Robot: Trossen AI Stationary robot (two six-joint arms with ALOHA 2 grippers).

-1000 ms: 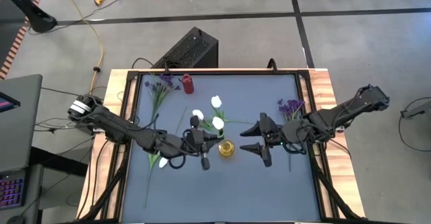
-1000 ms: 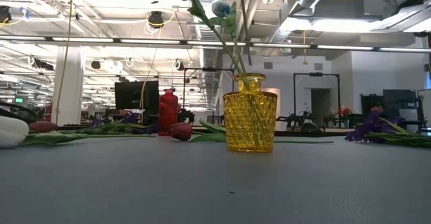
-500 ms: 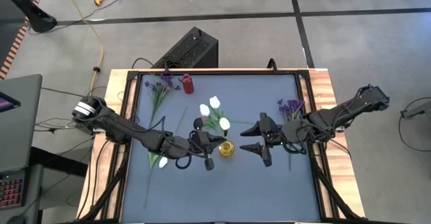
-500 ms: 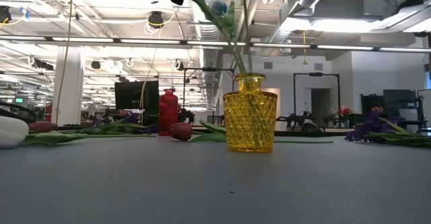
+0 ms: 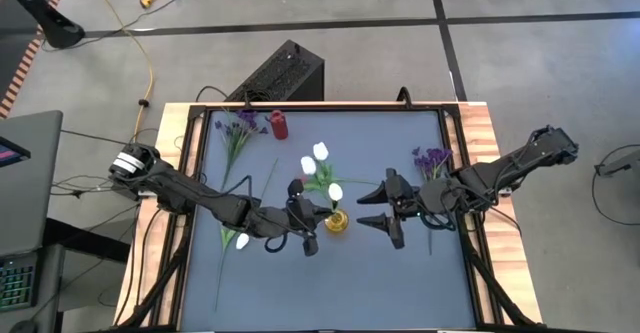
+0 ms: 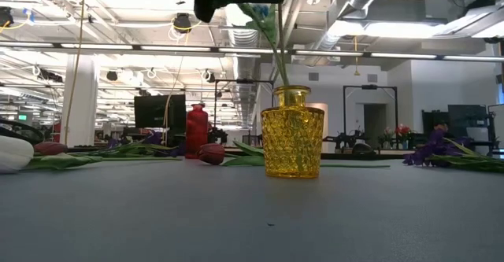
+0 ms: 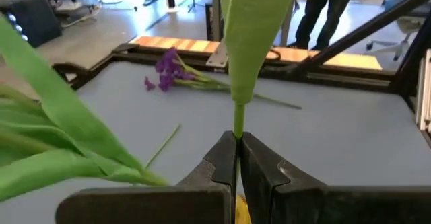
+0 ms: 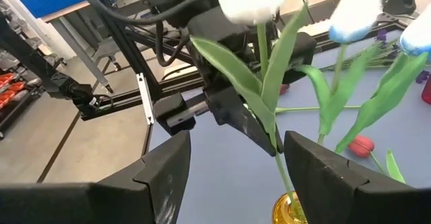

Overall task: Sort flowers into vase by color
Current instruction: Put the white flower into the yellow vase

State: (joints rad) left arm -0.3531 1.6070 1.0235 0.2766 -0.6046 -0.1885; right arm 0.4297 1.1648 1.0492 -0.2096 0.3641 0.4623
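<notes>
while the left end effector [image 5: 312, 223] is clamped on a white tulip [image 5: 335, 192] stem, feeding it into the yellow vase [image 5: 336, 220] mid bench [image 5: 420, 273], two more white tulips stand in that vase. right end effector [image 5: 375, 209] waits wide and empty beside it. left to do: purple sprigs [image 5: 234, 128] at both sides, a white tulip lying flat [image 5: 241, 240], red tulips; red vase [image 5: 278, 124] looks unfilled.

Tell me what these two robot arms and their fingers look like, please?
Both arms are dark, nearly black, slim and jointed. The left arm has a white band near its base and black cables looping beside it. The right arm looks much the same. The left gripper ends in two dark, wedge-shaped fingers; the right gripper has two broad, flat, matte black fingers.
</notes>
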